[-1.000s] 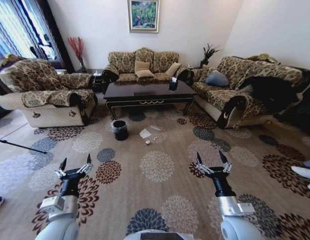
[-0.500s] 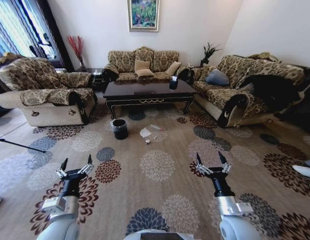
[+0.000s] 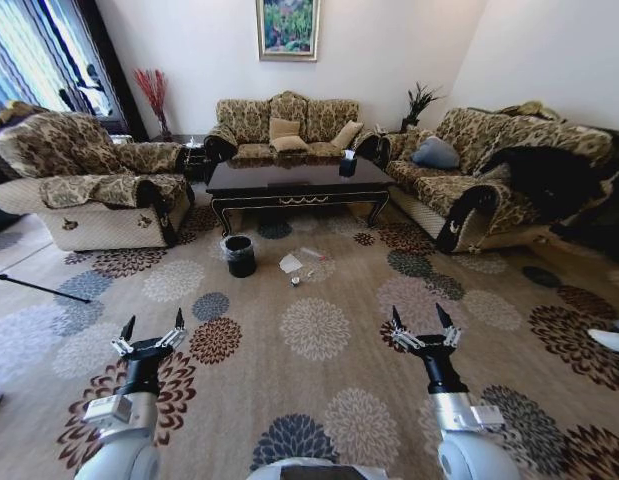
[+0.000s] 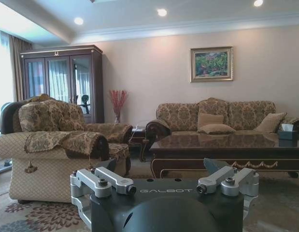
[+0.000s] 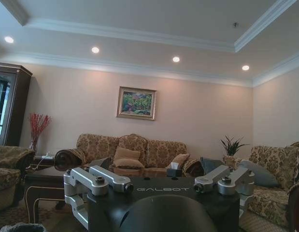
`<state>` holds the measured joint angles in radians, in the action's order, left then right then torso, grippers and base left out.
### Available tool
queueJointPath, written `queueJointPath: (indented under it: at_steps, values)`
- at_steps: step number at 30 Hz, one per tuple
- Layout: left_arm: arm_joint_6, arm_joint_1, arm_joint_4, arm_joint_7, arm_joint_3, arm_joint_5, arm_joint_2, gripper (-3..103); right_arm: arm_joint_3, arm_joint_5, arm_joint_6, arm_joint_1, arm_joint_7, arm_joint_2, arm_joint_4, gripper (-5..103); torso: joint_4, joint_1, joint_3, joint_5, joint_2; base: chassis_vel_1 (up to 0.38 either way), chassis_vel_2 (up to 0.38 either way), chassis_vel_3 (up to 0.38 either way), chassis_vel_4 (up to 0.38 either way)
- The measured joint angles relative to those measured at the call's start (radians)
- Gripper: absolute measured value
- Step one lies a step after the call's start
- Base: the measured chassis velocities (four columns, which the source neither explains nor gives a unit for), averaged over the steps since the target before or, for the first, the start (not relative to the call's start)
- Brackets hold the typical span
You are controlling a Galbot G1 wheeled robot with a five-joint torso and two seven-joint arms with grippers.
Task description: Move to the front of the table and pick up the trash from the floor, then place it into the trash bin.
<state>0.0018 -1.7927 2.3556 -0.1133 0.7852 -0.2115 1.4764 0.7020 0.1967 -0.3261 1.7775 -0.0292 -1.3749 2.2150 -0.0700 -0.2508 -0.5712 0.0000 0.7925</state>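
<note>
The dark glossy table (image 3: 299, 185) stands ahead in the middle of the room, between the sofas. In front of it on the patterned floor (image 3: 319, 330) lies the trash: a crumpled white paper (image 3: 290, 264), a clear bottle (image 3: 312, 255) and a small can (image 3: 295, 282). The black trash bin (image 3: 239, 256) stands just left of the paper. My left gripper (image 3: 151, 329) and right gripper (image 3: 421, 320) are held out low in front of me. Both are open and empty, far short of the trash. In the left wrist view the table (image 4: 226, 145) is ahead to the right.
An armchair (image 3: 89, 195) stands at the left, a sofa (image 3: 284, 125) behind the table, and another sofa (image 3: 489, 180) at the right. A thin dark rod (image 3: 39, 290) lies on the carpet at the left. A person's shoe (image 3: 607, 342) is at the right edge.
The whole head view has shifted slightly, so the camera has moved a little. Both arms hold the same open pose. The trash and the bin lie as before.
</note>
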Motion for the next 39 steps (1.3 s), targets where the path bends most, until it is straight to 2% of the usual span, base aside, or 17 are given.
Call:
queueJointPath:
  at_steps: [17, 39]
  values:
    - [-0.027, -0.010, -0.007, 0.009, 0.002, 0.004, 0.002, 100, -0.003, -0.011, -0.009, 0.002, 0.000, -0.008, -0.008, 100, 0.0000, 0.029, 0.038, 0.0000, -0.067, 0.000, 0.000, 0.000, 0.000]
    - [-0.028, 0.006, -0.025, 0.012, 0.001, 0.008, -0.004, 100, -0.007, -0.014, -0.016, -0.007, 0.000, -0.012, -0.032, 100, 0.0000, 0.068, 0.089, 0.0000, -0.158, 0.000, 0.000, 0.000, 0.000]
